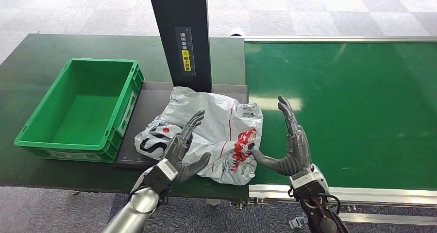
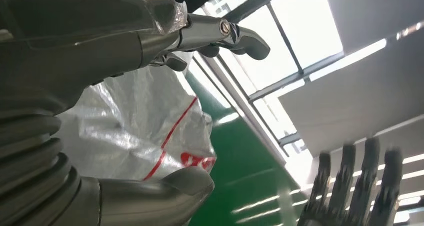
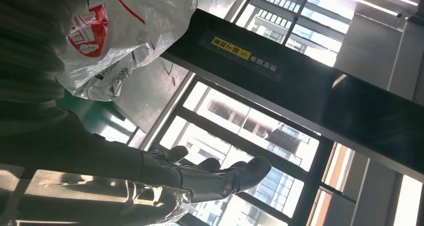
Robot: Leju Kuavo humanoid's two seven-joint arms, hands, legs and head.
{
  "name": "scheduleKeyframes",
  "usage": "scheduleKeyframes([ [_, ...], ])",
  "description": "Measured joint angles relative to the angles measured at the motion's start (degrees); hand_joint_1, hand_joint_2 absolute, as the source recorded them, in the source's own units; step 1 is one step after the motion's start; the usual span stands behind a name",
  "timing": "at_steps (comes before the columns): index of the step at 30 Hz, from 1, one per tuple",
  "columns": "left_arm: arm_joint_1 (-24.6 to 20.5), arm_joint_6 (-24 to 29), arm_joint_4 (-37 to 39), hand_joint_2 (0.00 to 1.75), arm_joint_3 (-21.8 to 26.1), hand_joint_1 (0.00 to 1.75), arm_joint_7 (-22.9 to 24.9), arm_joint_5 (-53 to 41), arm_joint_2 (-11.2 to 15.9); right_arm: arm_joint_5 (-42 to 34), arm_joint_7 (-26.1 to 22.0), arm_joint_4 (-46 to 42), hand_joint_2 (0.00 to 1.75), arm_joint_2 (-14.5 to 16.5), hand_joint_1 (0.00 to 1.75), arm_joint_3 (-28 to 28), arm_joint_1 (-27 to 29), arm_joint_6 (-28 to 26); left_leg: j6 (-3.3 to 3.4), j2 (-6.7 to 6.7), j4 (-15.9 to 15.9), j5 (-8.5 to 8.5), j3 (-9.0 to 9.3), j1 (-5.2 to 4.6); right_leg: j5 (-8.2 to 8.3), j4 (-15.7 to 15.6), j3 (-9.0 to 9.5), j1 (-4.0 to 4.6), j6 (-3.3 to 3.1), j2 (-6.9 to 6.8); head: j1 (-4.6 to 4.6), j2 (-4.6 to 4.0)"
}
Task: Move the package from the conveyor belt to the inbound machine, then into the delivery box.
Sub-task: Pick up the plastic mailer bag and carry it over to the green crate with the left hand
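The package (image 1: 216,130), a crinkled grey plastic bag with red and black print, lies on the inbound machine's dark platform (image 1: 150,100), its right edge over the conveyor belt (image 1: 350,109). My left hand (image 1: 183,145) lies against the bag's left side, fingers stretched out and thumb pointing along its near edge. My right hand (image 1: 291,140) stands upright just right of the bag, fingers straight, thumb reaching to the bag's near corner. In the left wrist view the package (image 2: 135,126) sits between thumb and fingers (image 2: 220,33). The right wrist view has the package (image 3: 125,31) beyond spread fingers (image 3: 220,178).
The green delivery box (image 1: 62,143) stands open on the dark table left of the platform. The machine's black column (image 1: 180,32) rises right behind the bag. A metal rail (image 1: 360,194) borders the belt's near edge.
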Motion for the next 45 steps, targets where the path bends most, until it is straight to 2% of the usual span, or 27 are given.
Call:
scheduleKeyframes([
  [3,-0.01,-0.32,0.04,1.75,-0.78,0.0,0.46,-1.64,0.15,-0.44,0.0,0.0,1.75,0.24,0.0,-0.72,0.24,1.25,0.0,0.0,0.0,0.0,0.0,0.0,0.0,0.0,0.0,0.0,0.0,0.0,0.01,0.0],
  [7,-1.22,-0.1,2.51,1.75,-6.25,0.0,7.54,-13.15,0.93,-2.66,0.14,0.51,1.75,1.74,0.0,-5.58,1.87,6.92,0.0,0.02,0.0,0.0,0.01,0.0,0.0,0.0,0.0,0.01,0.0,0.0,0.0,0.01],
  [9,-2.15,1.82,4.32,1.75,-6.87,0.0,11.58,-15.8,1.04,-2.0,0.48,0.62,1.75,2.09,0.0,-6.91,2.71,7.5,0.0,0.0,-0.01,0.0,0.01,0.01,-0.01,0.0,0.02,0.01,0.0,-0.02,0.01,0.01],
  [12,-3.06,6.53,6.81,1.75,-6.06,0.0,18.79,-18.77,1.17,-0.3,1.31,0.63,1.75,2.81,0.0,-8.63,4.13,8.13,-0.01,0.06,-0.02,0.0,0.01,0.01,0.0,0.0,0.01,0.01,0.0,0.03,-0.01,0.0],
  [16,-4.26,13.6,10.44,1.75,-2.63,0.0,26.76,-23.61,1.16,2.24,2.66,0.63,1.75,4.52,0.0,-10.16,5.13,8.92,-0.01,0.06,-0.02,0.0,0.02,0.02,0.0,0.0,0.0,0.02,-0.01,0.03,0.01,0.0],
  [21,-5.04,18.12,13.69,1.75,0.17,0.0,30.67,-29.56,0.48,4.93,3.29,0.66,1.75,6.02,0.0,-10.94,5.32,9.09,-0.01,0.06,-0.02,0.0,0.02,0.01,-0.01,0.0,0.01,0.02,-0.01,0.03,0.01,0.0],
  [22,-5.14,18.19,14.21,1.75,0.54,0.07,30.88,-30.24,0.3,5.31,3.31,0.7,1.75,6.23,0.0,-11.01,5.32,9.11,-0.01,0.06,-0.02,0.0,0.02,0.01,-0.01,0.0,0.02,0.01,-0.01,0.03,0.01,0.0],
  [26,-5.28,18.28,15.41,1.75,1.66,1.61,30.62,-30.97,-0.3,6.18,3.32,0.97,1.75,6.86,0.0,-11.27,5.32,9.16,-0.01,0.05,-0.01,0.0,0.02,0.0,-0.01,0.0,0.03,0.0,-0.01,0.03,0.01,0.0],
  [27,-5.22,18.3,15.52,1.75,1.9,1.68,30.33,-30.99,-0.39,6.29,3.32,1.02,1.75,6.96,0.0,-11.3,5.32,9.17,-0.01,0.05,-0.01,0.0,0.02,0.0,-0.01,0.0,0.03,0.0,-0.01,0.03,0.01,0.0],
  [29,-5.03,18.29,15.64,1.75,2.33,1.75,29.72,-31.01,-0.55,6.42,3.31,1.12,1.75,7.07,0.0,-11.36,5.33,9.17,-0.01,0.05,-0.01,0.0,0.03,0.0,-0.01,0.0,0.03,0.0,-0.01,0.03,0.0,0.0],
  [38,-4.74,18.49,15.63,1.75,3.7,1.75,25.4,-28.62,-0.84,6.45,3.15,1.77,1.75,7.23,0.0,-11.62,5.29,9.23,-0.01,0.04,-0.02,0.0,0.03,0.01,-0.01,0.0,0.03,0.01,-0.01,0.02,0.01,0.0],
  [45,-3.78,22.48,13.61,1.75,4.23,1.75,18.54,-24.7,-0.86,5.9,3.28,1.79,1.75,7.59,0.0,-11.82,5.22,9.72,-0.01,0.04,-0.02,0.0,0.02,0.0,-0.01,0.0,0.02,0.01,-0.01,0.02,-0.01,0.0],
])
